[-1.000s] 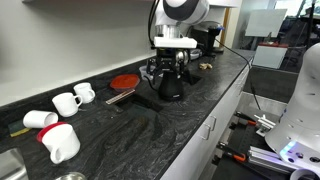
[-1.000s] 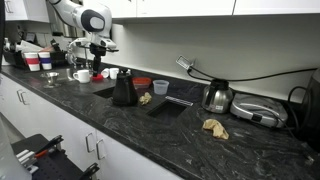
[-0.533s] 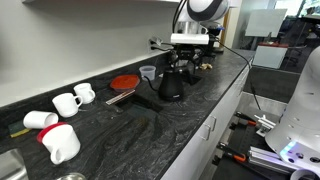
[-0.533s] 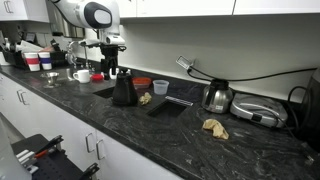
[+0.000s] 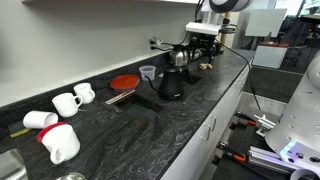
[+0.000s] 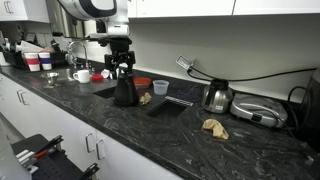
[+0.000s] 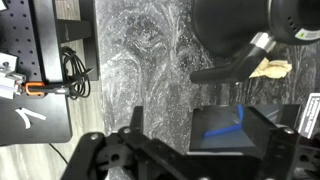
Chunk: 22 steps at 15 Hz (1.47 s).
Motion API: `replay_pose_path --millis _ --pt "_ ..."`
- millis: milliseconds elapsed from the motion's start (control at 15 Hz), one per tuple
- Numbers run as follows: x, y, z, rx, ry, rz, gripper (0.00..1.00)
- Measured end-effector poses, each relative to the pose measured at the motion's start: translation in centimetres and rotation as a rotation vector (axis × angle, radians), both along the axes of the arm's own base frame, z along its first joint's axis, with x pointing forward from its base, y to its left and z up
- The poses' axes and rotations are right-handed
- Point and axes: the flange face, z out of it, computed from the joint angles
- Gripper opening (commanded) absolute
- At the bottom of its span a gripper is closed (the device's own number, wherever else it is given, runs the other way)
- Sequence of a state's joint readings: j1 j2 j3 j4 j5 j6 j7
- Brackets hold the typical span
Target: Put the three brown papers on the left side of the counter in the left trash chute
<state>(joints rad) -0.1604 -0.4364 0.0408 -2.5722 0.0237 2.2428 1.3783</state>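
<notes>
My gripper (image 6: 122, 66) hangs over the black counter (image 6: 120, 130), beside the black kettle (image 6: 124, 90), and also shows in an exterior view (image 5: 203, 47). In the wrist view its fingers (image 7: 210, 142) are spread wide with nothing between them. Below them is a square chute opening (image 7: 225, 128) with a blue-tinted liner. One brown paper (image 6: 146, 98) lies right beside the kettle and shows in the wrist view (image 7: 270, 68). Another brown paper (image 6: 214, 126) lies farther along the counter. A third is not in view.
A red plate (image 5: 124, 82) and white mugs (image 5: 75, 98) stand near the wall. Dark rectangular openings (image 6: 165, 107) (image 6: 104, 92) flank the kettle. A steel kettle (image 6: 217, 97) and a grill (image 6: 258, 112) stand farther along. Cables (image 7: 72, 75) lie on the floor.
My gripper has moved along the counter away from the mugs and red plate to beside the black kettle. The papers have not moved.
</notes>
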Motion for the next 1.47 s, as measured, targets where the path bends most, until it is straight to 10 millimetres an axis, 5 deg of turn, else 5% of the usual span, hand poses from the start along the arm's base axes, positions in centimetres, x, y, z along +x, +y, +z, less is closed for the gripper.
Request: replay_pose_path --millis 867,1467 --pt "0.5 -0.2 0.1 -0.002 -0.025 -0.014 1.00" --pt "5.9 -9.1 -2.6 -0.018 -0.090 -0.170 1.00"
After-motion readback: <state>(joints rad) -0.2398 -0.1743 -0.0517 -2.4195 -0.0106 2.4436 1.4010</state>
